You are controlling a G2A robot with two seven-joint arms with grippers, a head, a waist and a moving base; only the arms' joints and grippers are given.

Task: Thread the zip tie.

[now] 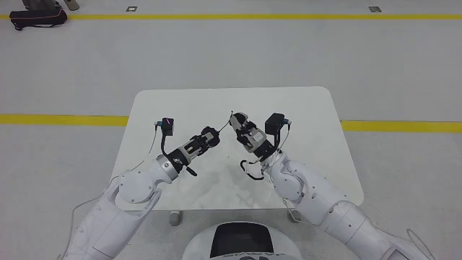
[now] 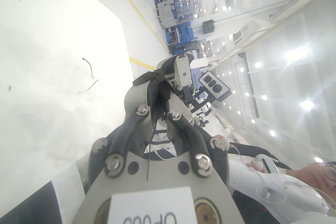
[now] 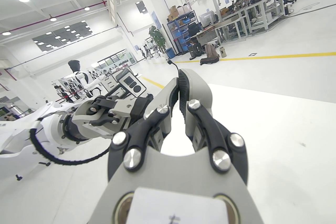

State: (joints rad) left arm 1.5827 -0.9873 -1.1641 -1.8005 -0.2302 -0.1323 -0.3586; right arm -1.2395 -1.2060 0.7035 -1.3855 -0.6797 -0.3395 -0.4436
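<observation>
Over the white table (image 1: 303,115), the right gripper (image 3: 179,81) is clamping the light, springy zip tie (image 3: 176,68) near its head. The left gripper (image 1: 214,133) is sitting with its jaws together.

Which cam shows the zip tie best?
Right wrist view: the zip tie pokes out of the shut jaws of the right gripper, its head end clear against the floor. Top view gives a faint sliver at those jaw tips. Left wrist view: a thin dark line, possibly the tie; cannot tell.

Black zip tie (image 3: 176,65); white table (image 1: 303,108); yellow floor line (image 1: 216,16).
</observation>
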